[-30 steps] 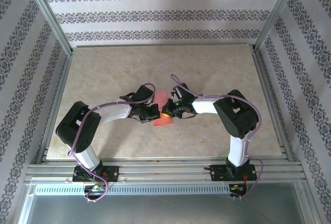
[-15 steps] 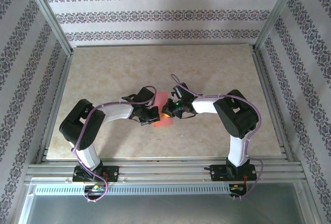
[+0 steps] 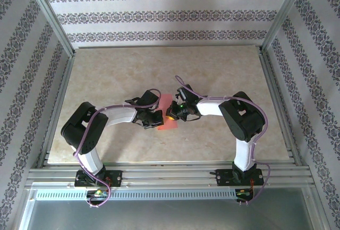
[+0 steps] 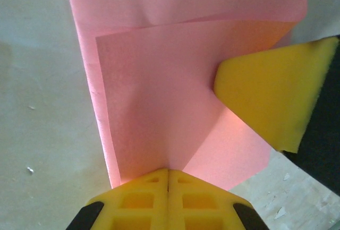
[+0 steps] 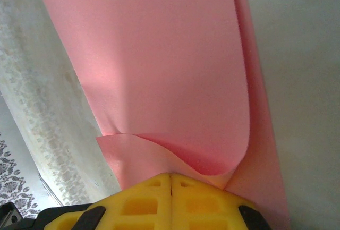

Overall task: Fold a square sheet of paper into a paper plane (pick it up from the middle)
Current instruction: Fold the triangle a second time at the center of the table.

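Note:
The square sheet of paper [image 3: 166,114] is salmon-pink and lies partly folded at the table's middle, between the two grippers. My left gripper [image 3: 156,117] is at its left edge. In the left wrist view its yellow jaws [image 4: 168,172] are shut, and a raised crease of the sheet [image 4: 159,81] runs out of their tip. My right gripper [image 3: 173,114] is at the sheet's right side. Its jaws [image 5: 171,177] are shut where a curled-over flap of the sheet [image 5: 159,70] meets them. One of the right gripper's yellow fingers [image 4: 271,97] rests against the flap.
The beige marbled table [image 3: 223,76] has free room on every side of the sheet. Aluminium rails [image 3: 170,174] run along the near edge by the arm bases, and patterned walls close in the back and sides.
The left arm has come down a little, bringing its gripper closer to the sheet. The right gripper has stayed at the sheet. Both grippers have stayed shut.

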{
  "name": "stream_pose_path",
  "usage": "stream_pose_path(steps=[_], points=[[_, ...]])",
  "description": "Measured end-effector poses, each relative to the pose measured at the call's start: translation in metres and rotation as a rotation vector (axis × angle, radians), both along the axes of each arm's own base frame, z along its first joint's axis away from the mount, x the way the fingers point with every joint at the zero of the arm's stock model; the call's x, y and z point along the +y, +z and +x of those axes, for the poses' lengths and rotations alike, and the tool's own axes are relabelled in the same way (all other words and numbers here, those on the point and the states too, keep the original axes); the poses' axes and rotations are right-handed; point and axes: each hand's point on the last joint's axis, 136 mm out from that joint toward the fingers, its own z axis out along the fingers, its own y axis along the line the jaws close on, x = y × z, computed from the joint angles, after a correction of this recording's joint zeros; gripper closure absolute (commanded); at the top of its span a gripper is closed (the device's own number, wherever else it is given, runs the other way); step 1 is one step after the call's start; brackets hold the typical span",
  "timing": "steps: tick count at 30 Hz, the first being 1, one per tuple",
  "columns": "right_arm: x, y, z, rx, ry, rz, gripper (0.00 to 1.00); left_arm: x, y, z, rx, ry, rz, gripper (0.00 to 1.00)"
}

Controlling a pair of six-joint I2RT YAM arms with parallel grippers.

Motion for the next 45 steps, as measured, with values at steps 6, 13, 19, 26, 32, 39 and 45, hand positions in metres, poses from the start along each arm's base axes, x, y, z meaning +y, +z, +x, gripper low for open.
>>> stream_pose_path(steps=[6, 13, 19, 26, 32, 39, 45], points=[[0.001, 0.000, 0.001, 0.003, 0.001, -0.002, 1.00, 0.006, 0.000, -0.009, -0.008, -0.022, 0.007, 1.00], [0.001, 0.000, 0.001, 0.007, 0.000, -0.004, 1.00, 0.020, 0.003, -0.030, 0.032, -0.044, 0.043, 1.00], [0.001, 0.000, 0.000, 0.009, 0.001, -0.005, 1.00, 0.017, 0.033, -0.024, -0.031, -0.056, 0.030, 1.00], [0.002, 0.000, 0.002, 0.008, 0.001, -0.004, 1.00, -0.001, 0.041, 0.004, -0.090, -0.037, -0.013, 1.00], [0.001, 0.000, 0.002, 0.008, 0.001, -0.004, 1.00, 0.004, 0.011, -0.001, -0.022, -0.022, 0.037, 1.00], [0.002, 0.000, 0.002, 0.008, 0.001, -0.004, 1.00, 0.011, -0.001, -0.007, -0.004, -0.017, 0.064, 1.00], [0.002, 0.002, 0.003, -0.008, 0.010, -0.002, 1.00, 0.011, -0.002, -0.007, -0.010, -0.017, 0.058, 1.00]])
